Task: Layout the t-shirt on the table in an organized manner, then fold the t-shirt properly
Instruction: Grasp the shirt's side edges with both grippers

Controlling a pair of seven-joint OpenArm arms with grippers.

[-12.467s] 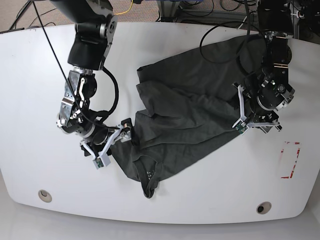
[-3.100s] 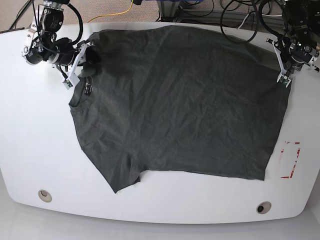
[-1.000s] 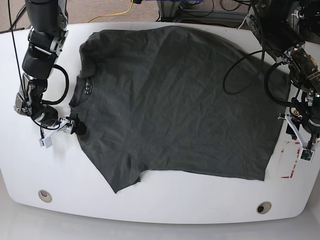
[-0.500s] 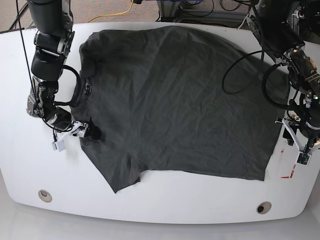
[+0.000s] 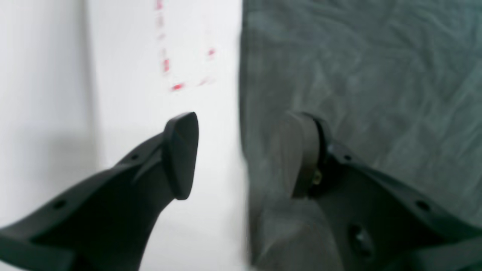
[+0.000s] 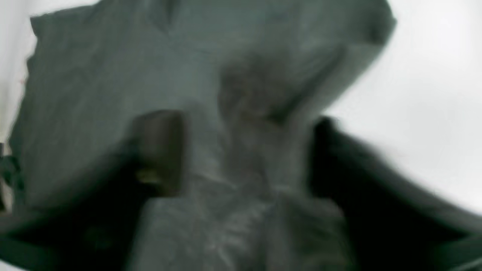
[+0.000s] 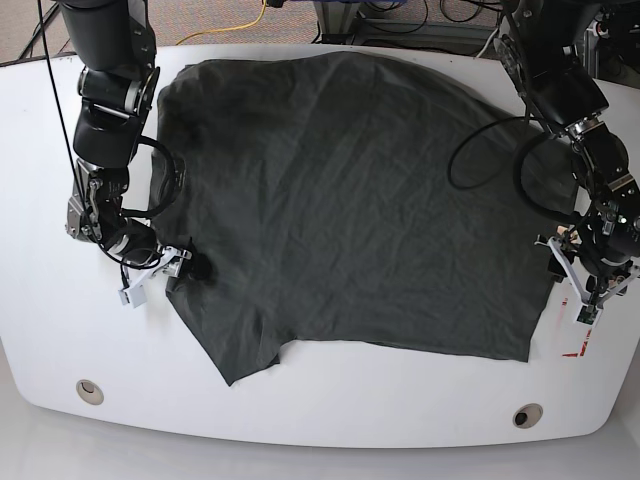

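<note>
Spanning opposite sides of the dark grey t-shirt [image 7: 370, 220], the two grippers had their jaws parted wide over its edges.

At the left of the base view, the right gripper [image 7: 167, 282] was over the shirt's left edge, its jaws wide apart, with creased cloth visible between them in the wrist view. The near-left grommet hole [image 7: 89, 391] showed in the white desk [image 7: 120, 350]. The t-shirt lay spread across the middle of the desk, a pointed corner reaching toward the near edge and its far side rumpled. At the right, the left gripper [image 7: 572, 291] was at the other edge, jaws wide, one side over cloth and one over desk, near the red tape [image 7: 590, 318].
</note>
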